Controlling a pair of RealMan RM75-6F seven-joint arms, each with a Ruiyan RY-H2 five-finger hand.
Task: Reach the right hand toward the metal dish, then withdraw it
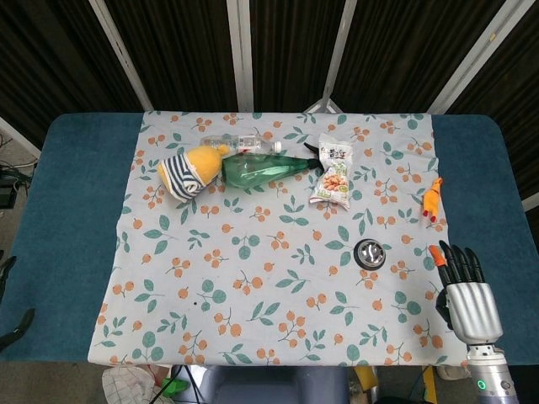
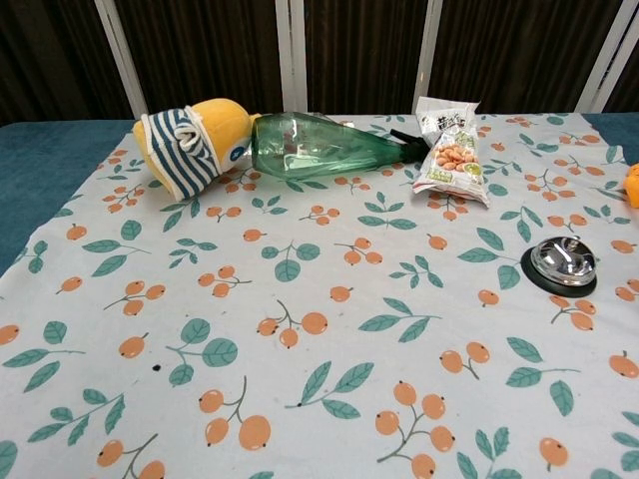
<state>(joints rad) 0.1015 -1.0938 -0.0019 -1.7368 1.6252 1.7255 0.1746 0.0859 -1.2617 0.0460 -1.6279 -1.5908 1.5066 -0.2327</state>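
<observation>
The small metal dish sits on a black base on the floral cloth, right of centre; the chest view shows the dish at its right side. My right hand hovers at the table's near right corner, over the cloth's edge, fingers extended and apart, holding nothing. It is well to the right of the dish and nearer to me. The chest view does not show it. At the far left edge of the head view only dark fingertips of my left hand show.
A striped yellow plush toy, a green bottle, a clear bottle and a snack packet lie across the far part of the cloth. A small orange toy rests at the cloth's right edge.
</observation>
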